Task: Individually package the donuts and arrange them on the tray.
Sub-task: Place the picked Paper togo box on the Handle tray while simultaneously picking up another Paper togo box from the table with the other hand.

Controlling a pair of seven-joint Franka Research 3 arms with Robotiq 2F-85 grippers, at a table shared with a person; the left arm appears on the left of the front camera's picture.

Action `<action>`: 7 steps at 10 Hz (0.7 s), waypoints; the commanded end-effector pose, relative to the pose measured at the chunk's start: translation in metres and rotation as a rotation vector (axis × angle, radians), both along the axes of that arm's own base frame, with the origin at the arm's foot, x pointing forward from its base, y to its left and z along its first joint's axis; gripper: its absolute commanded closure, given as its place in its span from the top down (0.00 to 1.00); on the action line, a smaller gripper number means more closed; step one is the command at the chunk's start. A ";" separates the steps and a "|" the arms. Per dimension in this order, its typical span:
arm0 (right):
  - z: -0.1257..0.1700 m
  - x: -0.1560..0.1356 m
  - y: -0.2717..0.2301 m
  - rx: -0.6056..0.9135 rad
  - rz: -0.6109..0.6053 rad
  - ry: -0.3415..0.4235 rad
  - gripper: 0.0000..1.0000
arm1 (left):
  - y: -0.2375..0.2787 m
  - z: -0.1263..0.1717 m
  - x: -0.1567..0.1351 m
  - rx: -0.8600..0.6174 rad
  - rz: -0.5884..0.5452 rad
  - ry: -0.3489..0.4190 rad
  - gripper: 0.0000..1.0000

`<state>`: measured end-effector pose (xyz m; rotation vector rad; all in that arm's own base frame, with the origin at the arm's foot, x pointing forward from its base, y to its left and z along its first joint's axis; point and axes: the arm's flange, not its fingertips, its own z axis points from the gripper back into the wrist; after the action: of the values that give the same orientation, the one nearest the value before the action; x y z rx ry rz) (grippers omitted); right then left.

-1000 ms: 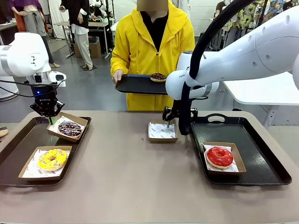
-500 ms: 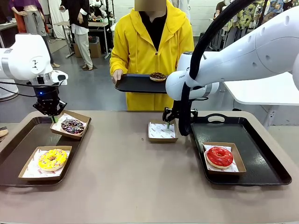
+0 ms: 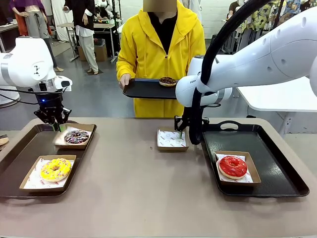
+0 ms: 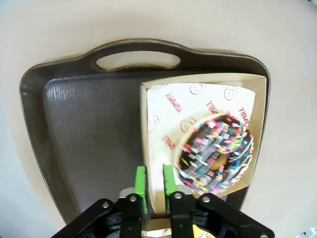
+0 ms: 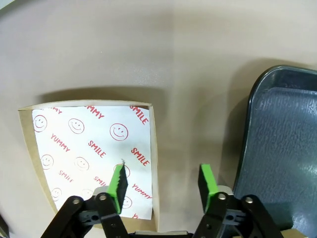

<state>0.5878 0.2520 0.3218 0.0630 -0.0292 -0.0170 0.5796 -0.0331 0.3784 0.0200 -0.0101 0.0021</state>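
Setting the dark chocolate sprinkled donut (image 4: 218, 153), in its brown cardboard box (image 4: 198, 79), on the dark plastic tray (image 4: 74, 124), our left gripper (image 4: 154, 179) straddles the box wall, wide open; it has let go. Our right gripper (image 5: 162, 181) is closing astride one wall of the empty paper-lined box (image 5: 89, 144), which we judge it must pinch next.

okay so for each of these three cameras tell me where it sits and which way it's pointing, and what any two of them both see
Front view: fixed between the arms, facing the person across the table; both arms show.
Left wrist view: on the left arm, looking down its left gripper at the boxed chocolate donut on the left tray.
Right wrist view: on the right arm, looking down its right gripper at the empty box.
Shared: front and left wrist show that donut; front and right wrist that box.
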 end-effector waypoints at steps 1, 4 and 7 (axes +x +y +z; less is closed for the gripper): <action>-0.003 -0.001 -0.001 0.026 -0.029 0.002 0.00 | -0.004 0.004 -0.006 0.026 -0.002 -0.007 1.00; -0.004 0.001 -0.002 0.030 -0.039 0.007 0.03 | -0.004 0.005 -0.006 0.023 -0.005 0.000 0.89; -0.005 0.001 -0.002 0.032 -0.047 0.014 0.00 | -0.005 0.006 -0.006 0.018 -0.005 0.006 1.00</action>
<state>0.5883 0.2507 0.3204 0.0747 -0.0215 -0.0327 0.5789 -0.0369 0.3800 0.0199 -0.0100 -0.0046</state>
